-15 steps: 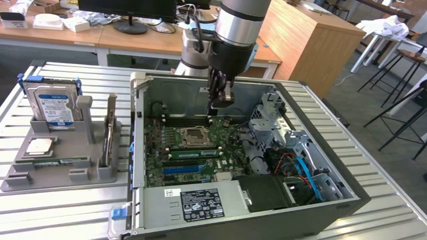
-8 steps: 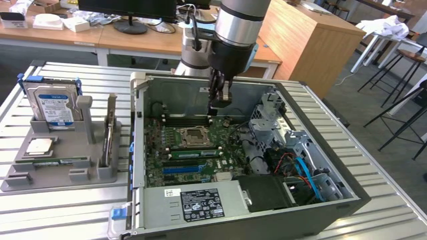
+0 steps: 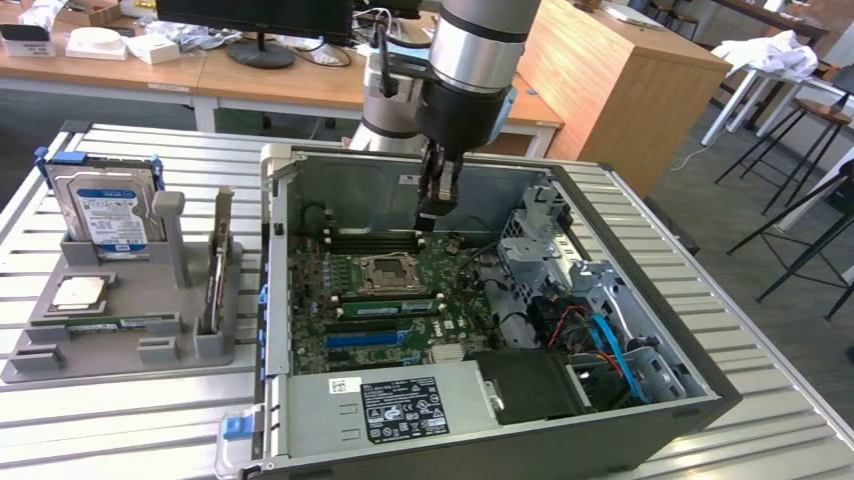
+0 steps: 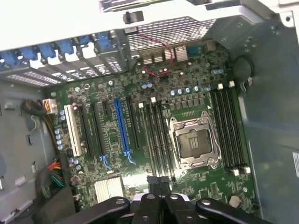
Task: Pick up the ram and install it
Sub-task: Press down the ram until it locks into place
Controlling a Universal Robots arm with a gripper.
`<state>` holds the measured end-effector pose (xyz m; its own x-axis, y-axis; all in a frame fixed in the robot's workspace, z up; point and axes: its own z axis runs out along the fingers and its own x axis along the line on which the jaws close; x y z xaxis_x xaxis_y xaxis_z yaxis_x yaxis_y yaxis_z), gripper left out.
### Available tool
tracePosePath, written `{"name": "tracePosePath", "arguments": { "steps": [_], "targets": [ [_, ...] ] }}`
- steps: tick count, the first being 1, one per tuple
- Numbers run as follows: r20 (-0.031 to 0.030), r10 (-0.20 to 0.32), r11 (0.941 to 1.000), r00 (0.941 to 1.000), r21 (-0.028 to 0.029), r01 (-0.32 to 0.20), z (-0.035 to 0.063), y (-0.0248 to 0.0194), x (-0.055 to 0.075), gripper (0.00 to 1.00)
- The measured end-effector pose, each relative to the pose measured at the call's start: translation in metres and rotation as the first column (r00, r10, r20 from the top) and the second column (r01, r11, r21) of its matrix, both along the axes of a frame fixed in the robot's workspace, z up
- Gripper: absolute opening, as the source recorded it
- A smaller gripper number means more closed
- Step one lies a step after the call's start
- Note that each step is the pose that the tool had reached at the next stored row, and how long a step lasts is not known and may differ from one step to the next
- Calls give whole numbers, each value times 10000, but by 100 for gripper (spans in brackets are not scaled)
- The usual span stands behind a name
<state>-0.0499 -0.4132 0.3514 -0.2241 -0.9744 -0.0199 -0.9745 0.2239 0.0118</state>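
Reading the print fails: the hard drive's (image 3: 110, 215) blue-and-white label and the power supply's black sticker (image 3: 404, 410) are too small to make out. Inside the open computer case (image 3: 694, 385) on the desk (image 3: 134, 420), the claw (image 3: 435, 218) (image 4: 158, 184) hangs clenched above the motherboard; whether it pinches anything is unclear. The ram (image 3: 387, 304) appears seated just beside the CPU socket (image 3: 387, 272) (image 4: 194, 142). Another green stick (image 3: 114, 322) lies in the gray tray (image 3: 120, 355).
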Motion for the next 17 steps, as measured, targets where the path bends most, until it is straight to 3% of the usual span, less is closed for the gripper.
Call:
{"name": "tracePosePath", "arguments": {
  "steps": [9,17],
  "targets": [
    [0,-1140,9935,9935,0,1140,-2,0,-5,10],
    [0,-2143,9768,9768,-1,2143,-5,0,-13,10]
  ]
}}
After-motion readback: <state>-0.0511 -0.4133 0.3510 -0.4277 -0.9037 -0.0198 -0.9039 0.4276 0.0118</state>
